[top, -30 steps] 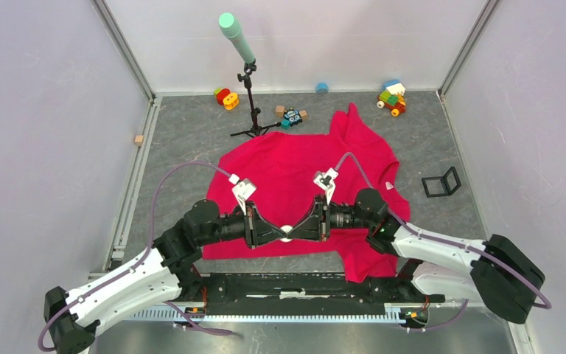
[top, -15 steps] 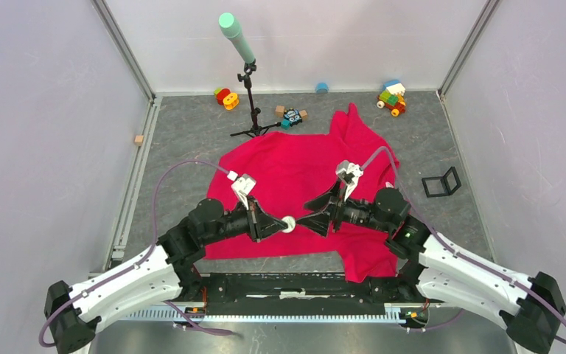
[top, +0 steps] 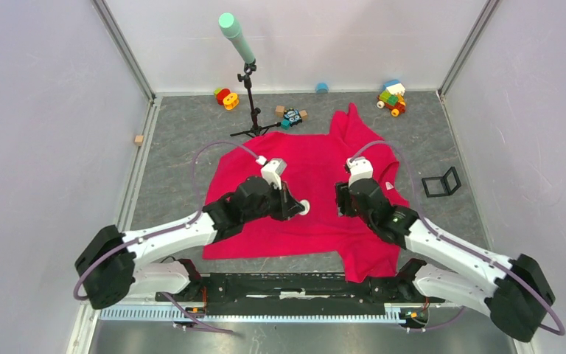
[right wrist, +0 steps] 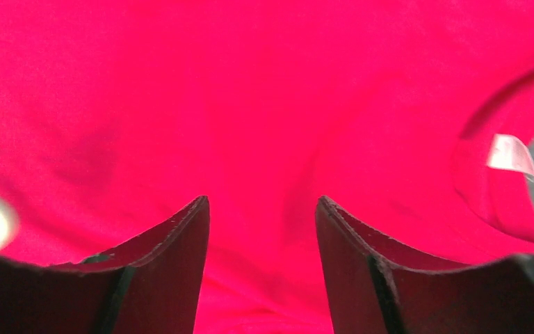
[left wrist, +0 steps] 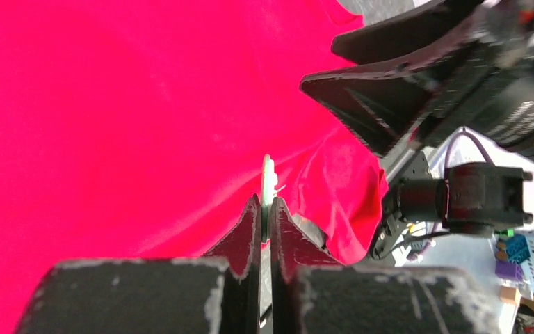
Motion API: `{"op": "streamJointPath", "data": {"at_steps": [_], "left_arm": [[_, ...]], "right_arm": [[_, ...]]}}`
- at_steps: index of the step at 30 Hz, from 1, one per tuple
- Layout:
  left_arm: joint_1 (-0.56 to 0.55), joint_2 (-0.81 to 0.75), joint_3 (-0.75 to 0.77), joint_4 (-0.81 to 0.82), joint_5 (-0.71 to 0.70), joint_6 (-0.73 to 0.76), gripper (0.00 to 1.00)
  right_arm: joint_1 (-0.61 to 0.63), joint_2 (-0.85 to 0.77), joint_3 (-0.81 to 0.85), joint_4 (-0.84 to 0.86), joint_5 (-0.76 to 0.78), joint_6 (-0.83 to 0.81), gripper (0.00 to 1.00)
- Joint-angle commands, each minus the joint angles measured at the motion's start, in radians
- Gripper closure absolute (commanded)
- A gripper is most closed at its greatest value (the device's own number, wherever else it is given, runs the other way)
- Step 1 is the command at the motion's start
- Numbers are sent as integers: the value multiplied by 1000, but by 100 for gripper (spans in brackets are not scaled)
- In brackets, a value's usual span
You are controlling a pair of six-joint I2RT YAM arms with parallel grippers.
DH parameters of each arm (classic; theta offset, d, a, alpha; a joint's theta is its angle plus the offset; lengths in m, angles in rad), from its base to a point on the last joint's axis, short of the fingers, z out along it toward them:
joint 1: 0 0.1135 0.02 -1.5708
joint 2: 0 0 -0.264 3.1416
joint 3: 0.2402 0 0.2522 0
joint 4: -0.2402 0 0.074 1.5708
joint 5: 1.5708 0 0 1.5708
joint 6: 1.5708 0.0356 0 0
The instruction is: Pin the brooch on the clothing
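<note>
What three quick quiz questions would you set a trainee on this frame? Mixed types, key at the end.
1. True or false: the left pincer is shut on the brooch.
2. Pick one. The right pincer is:
A. open above the shirt, nothing between its fingers
B. shut on the brooch
C. shut on a fold of the shirt
3. Short answer: which pincer is nearer the white collar label?

Key: 1 true; 2 A; 3 the right one.
</note>
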Motion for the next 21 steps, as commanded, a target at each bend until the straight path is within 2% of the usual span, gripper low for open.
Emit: {"op": "streamJointPath", "data": {"at_steps": [1,6,11,16,21], "left_arm": [[-7,88,83,108,-61,2,98],[-15,160,123,114,-150,3,98],[-15,210,131,128,-153,-4,98],[-17,253,142,143,-135,-8,98],[-19,290,159,152,-132,-3,98]], "right_arm": [[-69,104,-39,62,69,-71,40],[-135,204,-91,203,-59,-82,49],[-155,264,-118,299,-152,-84,57],[-161,306,-135,346,-173,-83,60],[-163,357,-128,315,-116,-75,68]]}}
